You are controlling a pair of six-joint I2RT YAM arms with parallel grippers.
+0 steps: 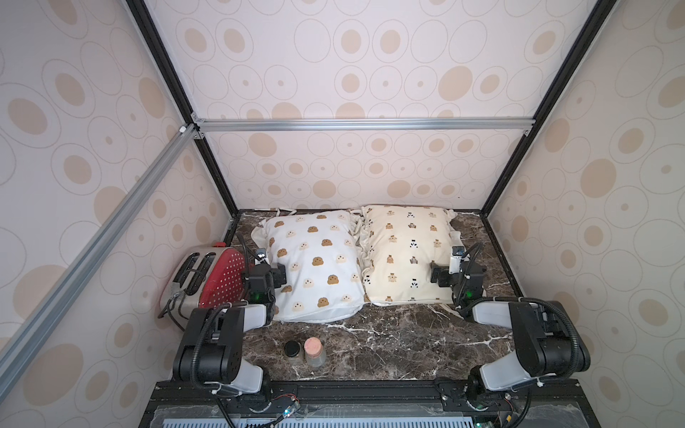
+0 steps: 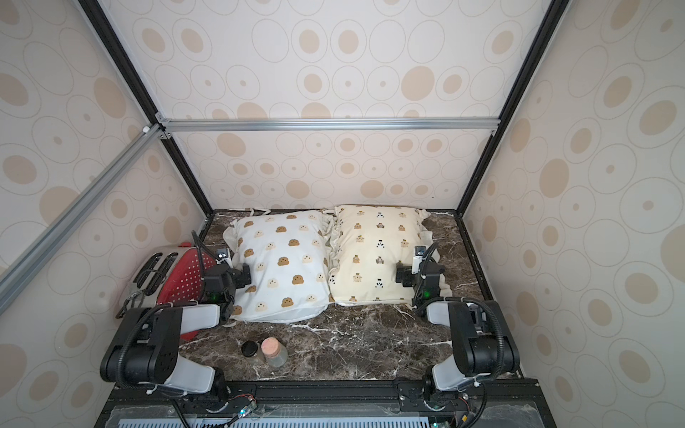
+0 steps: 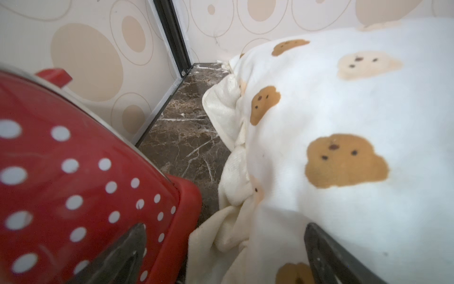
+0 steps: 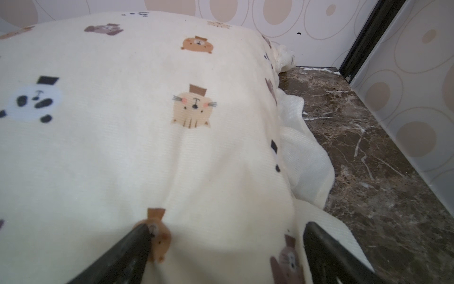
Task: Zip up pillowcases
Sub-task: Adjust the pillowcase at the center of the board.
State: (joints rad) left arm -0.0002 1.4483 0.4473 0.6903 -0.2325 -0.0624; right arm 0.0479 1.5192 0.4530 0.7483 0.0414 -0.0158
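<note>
Two pillowcases lie side by side at the back of the marble table. The white one with brown and cream faces (image 1: 315, 263) (image 2: 281, 263) (image 3: 344, 110) is on the left. The cream-yellow one with small bears (image 1: 404, 252) (image 2: 374, 252) (image 4: 147, 135) is on the right. My left gripper (image 1: 265, 274) (image 2: 231, 276) (image 3: 226, 246) is open and straddles the white pillow's ruffled left edge. One finger is over the toaster side, the other over the fabric. My right gripper (image 1: 457, 274) (image 2: 422, 276) (image 4: 226, 246) is open over the yellow pillow's right edge. No zipper shows.
A red white-dotted toaster (image 1: 211, 281) (image 3: 73, 184) stands right beside the left gripper, against the left wall. Two small jars (image 1: 305, 352) stand near the front of the marble top (image 1: 389, 341). Patterned walls close in on three sides.
</note>
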